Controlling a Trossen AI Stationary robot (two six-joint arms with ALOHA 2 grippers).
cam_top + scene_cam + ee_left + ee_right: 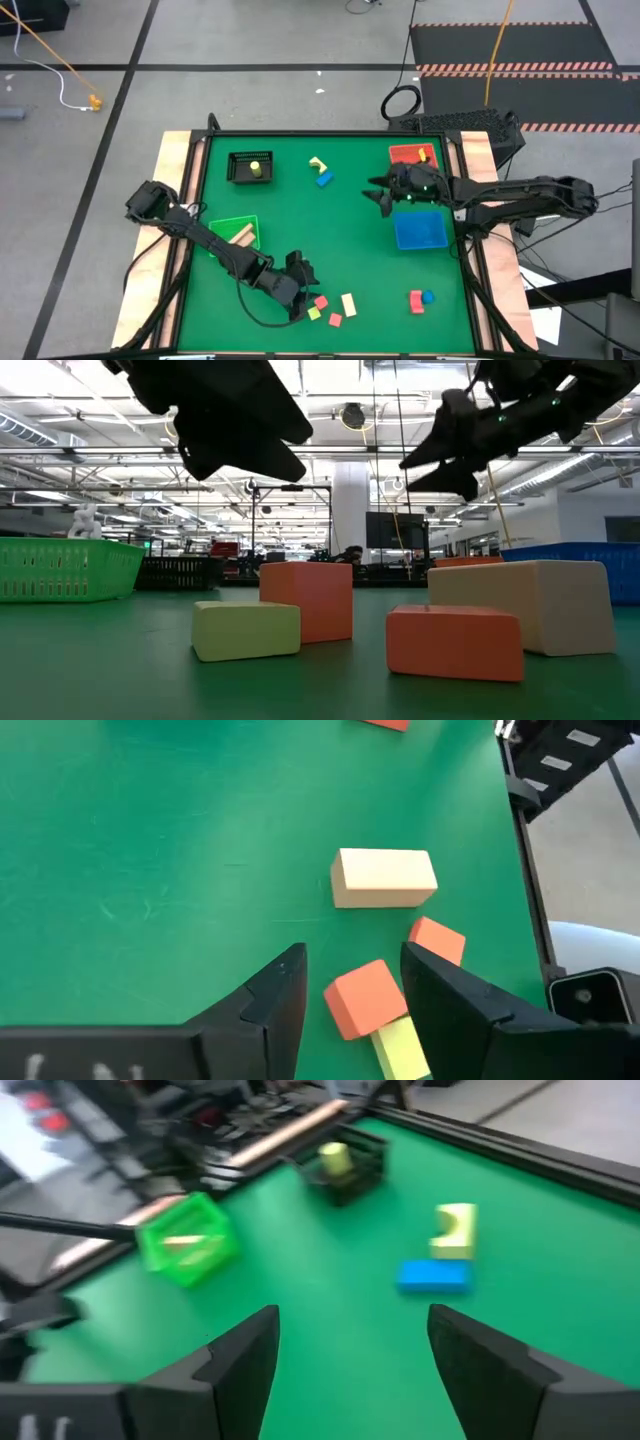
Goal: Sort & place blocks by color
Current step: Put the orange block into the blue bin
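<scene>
Near the table's front edge lie a red block (365,1000), a yellow-green block (400,1045), a second red block (437,940) and a cream block (385,878), all flat on the green mat. My left gripper (303,290) hangs open above them, one finger on either side of the nearer red block (320,302) and clear of it. My right gripper (378,192) stands open and empty in the air between the red bin (405,153) and the blue bin (420,230). A yellow block (455,1230) and a blue block (432,1275) lie at mid-table.
A black bin (250,167) with a yellow cylinder stands at the far left. A green bin (237,233) holding two cream blocks sits at the left. A red block (415,300) and a blue one (428,297) lie near the front right.
</scene>
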